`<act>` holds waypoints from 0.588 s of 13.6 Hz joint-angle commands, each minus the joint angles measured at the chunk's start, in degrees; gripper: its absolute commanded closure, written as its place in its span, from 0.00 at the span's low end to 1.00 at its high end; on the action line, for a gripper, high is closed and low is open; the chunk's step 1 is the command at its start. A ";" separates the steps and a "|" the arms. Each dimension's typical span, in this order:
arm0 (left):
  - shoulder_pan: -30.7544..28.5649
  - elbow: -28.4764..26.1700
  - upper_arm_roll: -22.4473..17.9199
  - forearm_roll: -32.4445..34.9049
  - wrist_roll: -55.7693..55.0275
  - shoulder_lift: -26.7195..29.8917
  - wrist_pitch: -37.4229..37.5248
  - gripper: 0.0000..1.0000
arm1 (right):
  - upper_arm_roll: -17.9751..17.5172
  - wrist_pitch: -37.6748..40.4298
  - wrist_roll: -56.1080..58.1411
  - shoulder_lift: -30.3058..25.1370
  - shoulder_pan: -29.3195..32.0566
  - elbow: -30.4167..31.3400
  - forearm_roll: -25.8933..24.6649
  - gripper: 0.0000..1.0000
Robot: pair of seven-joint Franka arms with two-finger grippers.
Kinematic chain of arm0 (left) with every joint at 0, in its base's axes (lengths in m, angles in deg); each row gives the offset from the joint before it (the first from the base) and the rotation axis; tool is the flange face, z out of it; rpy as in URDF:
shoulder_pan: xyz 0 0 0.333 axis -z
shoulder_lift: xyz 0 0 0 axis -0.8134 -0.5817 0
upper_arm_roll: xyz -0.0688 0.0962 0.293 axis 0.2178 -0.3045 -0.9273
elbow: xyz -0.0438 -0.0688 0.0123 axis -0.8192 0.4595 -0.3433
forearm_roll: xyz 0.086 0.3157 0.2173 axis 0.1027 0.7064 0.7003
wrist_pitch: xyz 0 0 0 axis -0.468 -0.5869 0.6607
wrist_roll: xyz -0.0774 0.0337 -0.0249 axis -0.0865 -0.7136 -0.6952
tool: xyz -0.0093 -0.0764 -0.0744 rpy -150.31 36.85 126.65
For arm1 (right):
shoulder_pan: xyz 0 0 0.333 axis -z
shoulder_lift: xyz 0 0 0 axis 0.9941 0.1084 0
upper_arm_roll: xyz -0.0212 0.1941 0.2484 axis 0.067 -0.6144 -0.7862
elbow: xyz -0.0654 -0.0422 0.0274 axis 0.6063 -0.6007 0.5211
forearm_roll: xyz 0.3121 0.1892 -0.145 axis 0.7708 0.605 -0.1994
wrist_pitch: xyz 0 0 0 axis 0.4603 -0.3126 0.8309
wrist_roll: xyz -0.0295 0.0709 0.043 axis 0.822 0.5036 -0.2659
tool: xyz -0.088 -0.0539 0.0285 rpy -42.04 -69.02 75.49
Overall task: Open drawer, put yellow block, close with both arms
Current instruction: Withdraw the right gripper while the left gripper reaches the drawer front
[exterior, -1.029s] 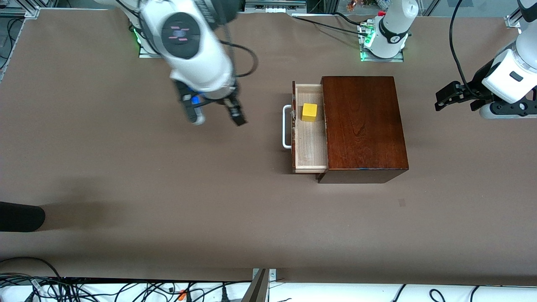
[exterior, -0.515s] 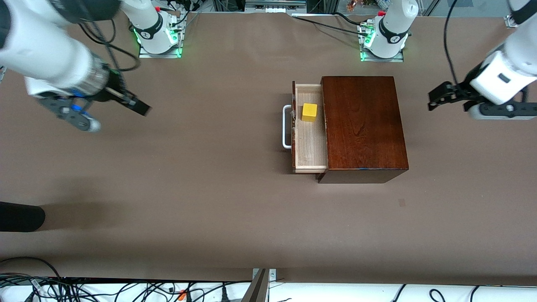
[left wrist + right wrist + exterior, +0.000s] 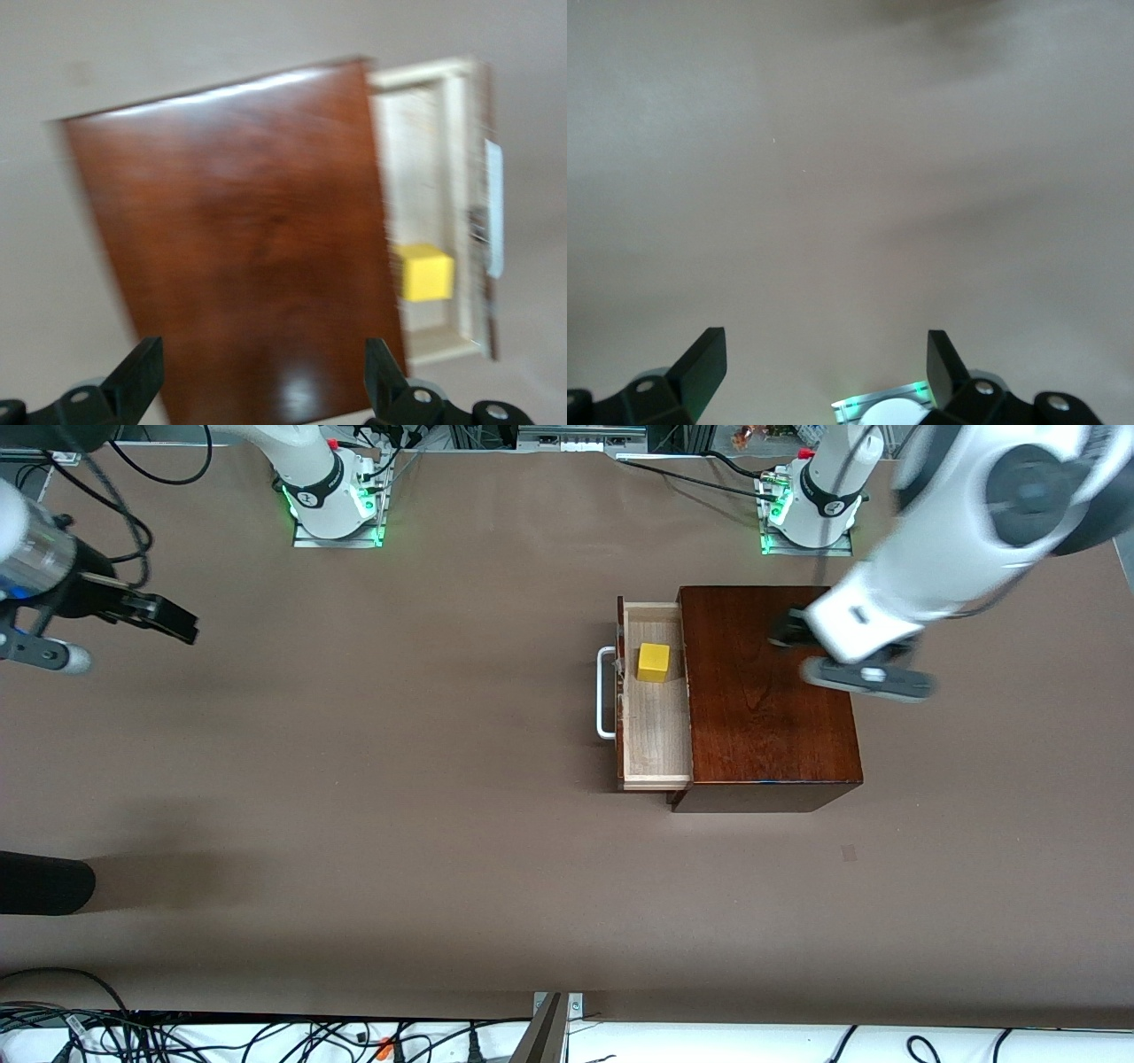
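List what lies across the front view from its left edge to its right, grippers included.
right gripper → white bar handle → yellow block in the open drawer → mahogany box → left gripper over the box.

Left end effector [image 3: 788, 636] mostly hidden under its own blurred wrist in front view, fingers not readable there. Right arm cut off at frame edge. Box [image 3: 239, 239], drawer [image 3: 434, 204] and yellow block [image 3: 425, 273] smeared by blur in left wrist view.
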 commanded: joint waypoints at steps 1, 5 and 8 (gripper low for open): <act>2.34 5.62 4.33 -1.24 7.05 -6.83 -0.10 0.00 | -14.97 -2.33 7.83 -2.23 17.60 2.55 -0.93 0.00; 7.60 7.56 7.94 -2.65 22.10 -14.57 -9.47 0.00 | -27.92 -2.34 11.02 -0.30 32.40 0.01 -0.85 0.00; 13.41 7.57 7.95 -1.77 35.10 -19.40 -21.16 0.00 | -28.12 -2.51 10.93 -0.38 32.42 -0.18 -1.11 0.00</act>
